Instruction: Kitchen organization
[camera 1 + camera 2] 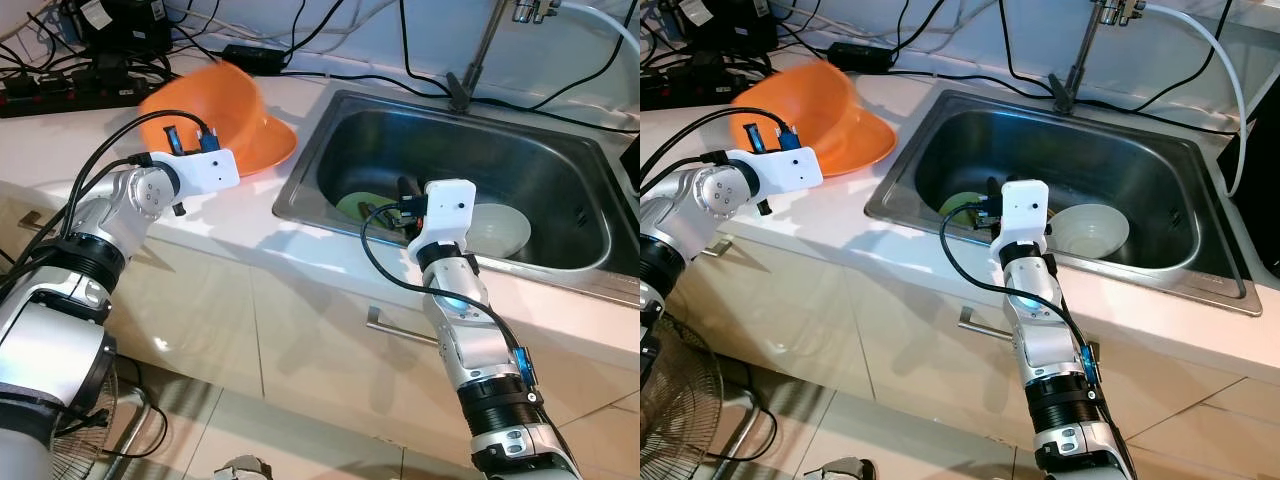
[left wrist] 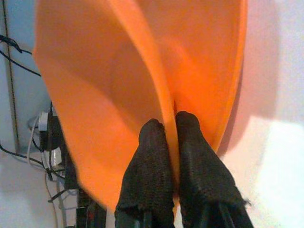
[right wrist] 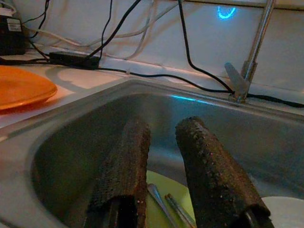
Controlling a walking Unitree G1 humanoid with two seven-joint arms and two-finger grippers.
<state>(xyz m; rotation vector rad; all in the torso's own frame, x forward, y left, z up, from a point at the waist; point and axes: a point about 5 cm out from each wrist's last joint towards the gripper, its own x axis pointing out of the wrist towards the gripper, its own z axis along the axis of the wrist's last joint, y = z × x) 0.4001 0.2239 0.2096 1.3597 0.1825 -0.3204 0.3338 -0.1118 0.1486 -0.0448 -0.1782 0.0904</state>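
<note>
While the left gripper [image 2: 172, 137] is pinching the rim of the orange bowl [image 1: 232, 115] — fingers clamped tight with the thin edge between them — the bowl is tipping up on the white counter [image 1: 250, 225], just left of the sink [image 1: 560, 170]. The right gripper [image 3: 164, 142] is hovering over the sink with its fingers parted and holding nothing, right above a green plate [image 1: 358, 207] with some cutlery [image 3: 164, 202] on it — a white bowl [image 1: 497, 228] is sitting beside that.
</note>
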